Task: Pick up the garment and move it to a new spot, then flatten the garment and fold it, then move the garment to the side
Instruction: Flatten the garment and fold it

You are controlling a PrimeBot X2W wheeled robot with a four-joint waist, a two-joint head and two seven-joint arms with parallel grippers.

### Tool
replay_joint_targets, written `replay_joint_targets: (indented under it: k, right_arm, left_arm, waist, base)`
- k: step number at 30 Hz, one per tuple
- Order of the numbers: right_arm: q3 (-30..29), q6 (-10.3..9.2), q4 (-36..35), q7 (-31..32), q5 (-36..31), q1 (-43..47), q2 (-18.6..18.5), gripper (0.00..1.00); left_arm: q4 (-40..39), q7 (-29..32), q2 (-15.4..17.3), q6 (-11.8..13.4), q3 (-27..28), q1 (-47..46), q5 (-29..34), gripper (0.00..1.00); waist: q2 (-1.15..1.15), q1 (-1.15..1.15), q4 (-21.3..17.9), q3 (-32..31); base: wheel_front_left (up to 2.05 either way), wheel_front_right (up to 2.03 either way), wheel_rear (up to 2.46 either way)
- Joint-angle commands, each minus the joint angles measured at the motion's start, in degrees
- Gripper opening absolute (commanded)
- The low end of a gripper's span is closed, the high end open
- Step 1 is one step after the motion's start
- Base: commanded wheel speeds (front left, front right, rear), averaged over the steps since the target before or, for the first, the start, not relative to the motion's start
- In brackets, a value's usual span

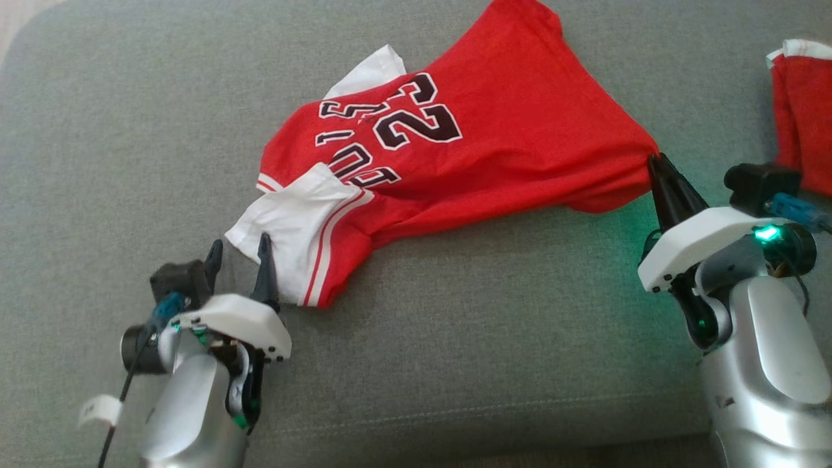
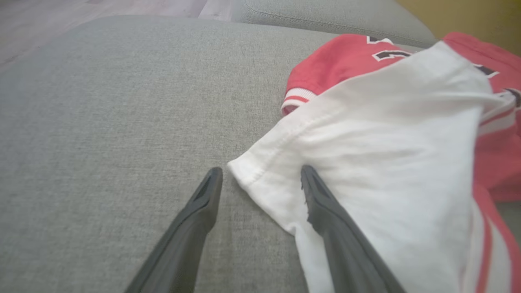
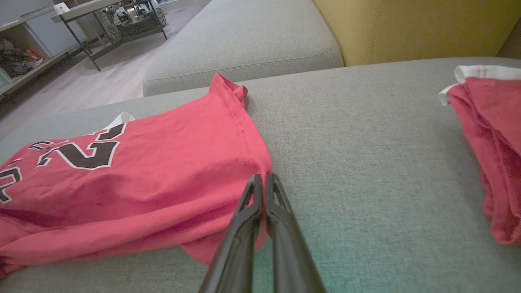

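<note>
Grey cushion (image 1: 455,338) bears red jersey (image 1: 507,130) (second garment (image 1: 806,117) cut off).

1. The garment (image 1: 520,123) is soft, matt knit cloth, red with a white sleeve (image 2: 386,142).
2. The cushion (image 1: 455,338) under it is grey woven fabric, coarse-grained and matt.
3. The left gripper (image 1: 240,239) and right gripper (image 1: 655,158) have dark matt plastic fingers (image 2: 195,228) on smooth white plastic housings (image 1: 702,240).
4. At three o'clock, a second red cloth (image 1: 806,117) looks equally matt.
</note>
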Motion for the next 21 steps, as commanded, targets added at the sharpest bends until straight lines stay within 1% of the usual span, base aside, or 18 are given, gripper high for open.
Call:
replay_joint_targets:
  k: [1,9,21]
  right_arm:
    - [1.1,-0.02,-2.0,-0.4,-0.2,-2.0,0.5,0.00]
    - [0.8,-0.02,-1.8,-0.4,-0.4,-2.0,0.5,0.00]
    - [1.0,-0.02,-1.4,-0.2,-0.5,-2.3,0.5,0.00]
  left_arm:
    - [-0.1,0.4,0.7,-0.2,1.5,-2.4,-0.5,1.00]
    - [4.2,0.6,0.9,-0.4,1.8,-4.5,-1.6,1.00]
    - [6.3,-0.1,1.3,-1.0,2.4,-6.8,-2.4,1.00]
  waist:
    - [0.00,0.00,-0.2,0.3]
    - [0.00,0.00,-0.5,0.3]
    - [0.00,0.00,-0.7,0.7]
  base:
    - [0.00,0.00,0.00]
    - [0.00,0.00,0.00]
    - [0.00,0.00,0.00]
